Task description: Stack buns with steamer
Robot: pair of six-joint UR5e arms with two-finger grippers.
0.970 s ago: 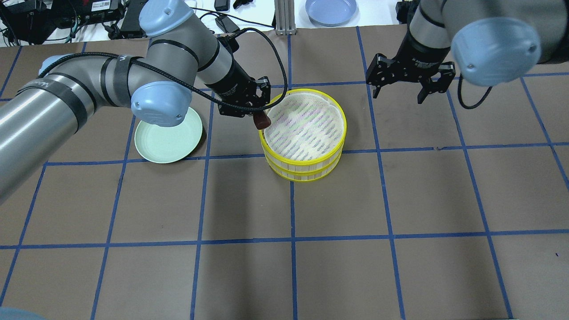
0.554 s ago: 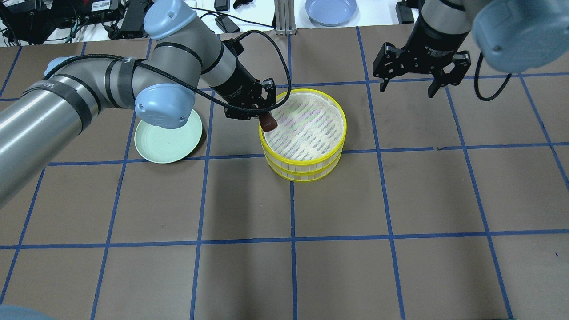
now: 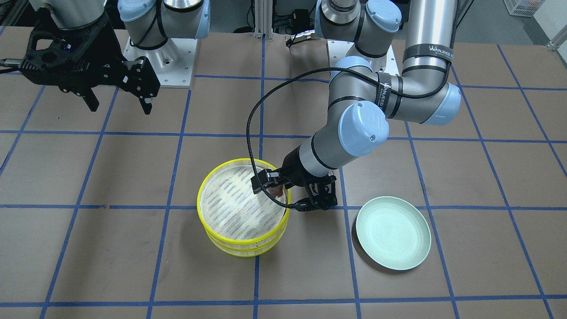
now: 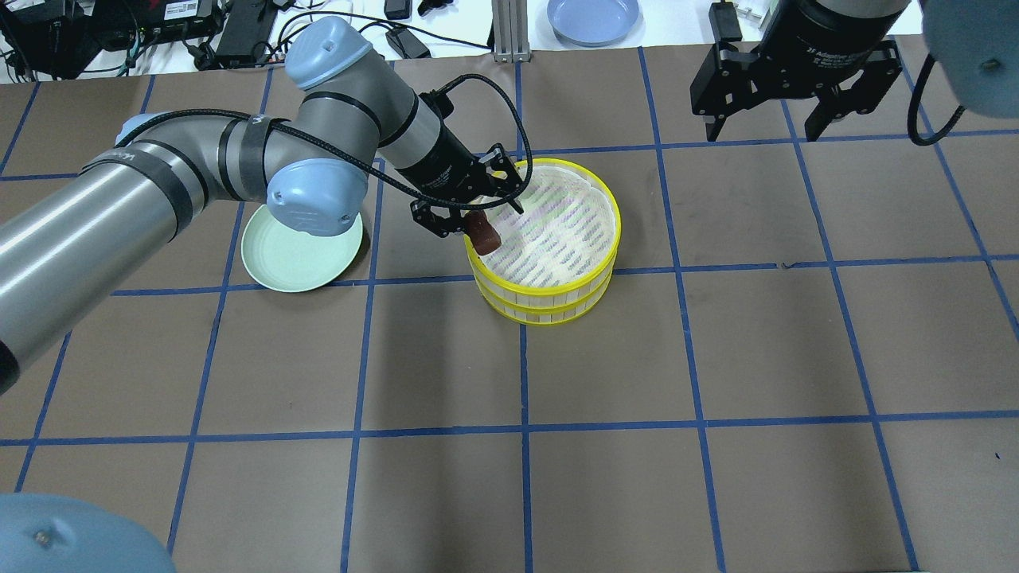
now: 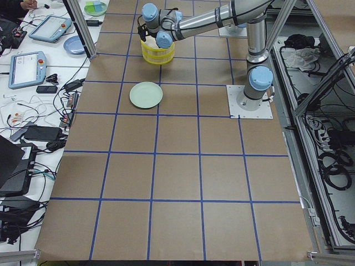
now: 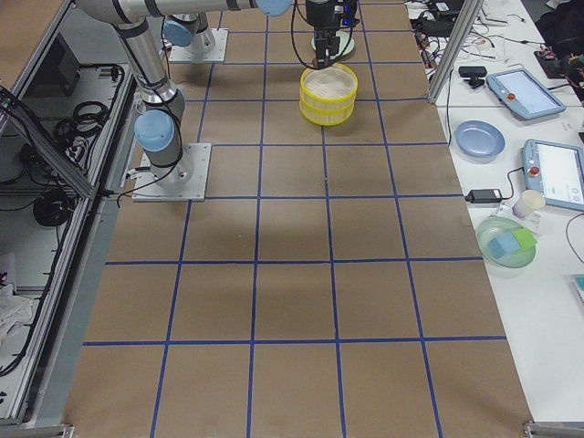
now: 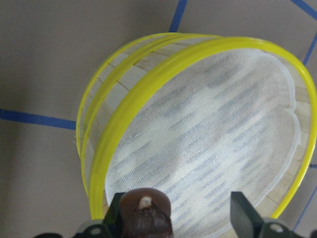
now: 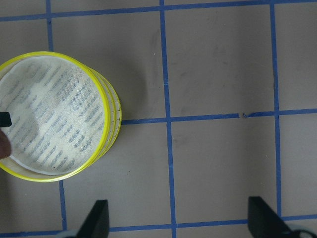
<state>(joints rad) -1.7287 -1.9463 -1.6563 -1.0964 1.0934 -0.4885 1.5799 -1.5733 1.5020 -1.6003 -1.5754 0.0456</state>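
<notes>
The yellow-rimmed steamer point(image 4: 549, 306), two stacked tiers with a white cloth inside, stands at mid-table. My left gripper point(image 4: 478, 219) hangs over its left rim, open. In the left wrist view point(image 7: 181, 218) the dark brown bun point(image 7: 146, 213) sits against one finger, with a wide gap to the other finger. From overhead the brown bun point(image 4: 482, 233) is just inside the steamer's left rim. The cream bun shows in no view. My right gripper point(image 4: 776, 119) is open and empty, high over the far right of the table, away from the steamer point(image 8: 113, 119).
An empty pale green plate point(image 4: 298, 259) lies left of the steamer, partly under my left arm. A blue plate point(image 4: 593, 17) sits beyond the mat's far edge. Blue tape lines grid the brown mat.
My left gripper carried the brown bun a little further over the steamer's rim and its fingers spread apart. My right gripper drew back toward the far right edge.
</notes>
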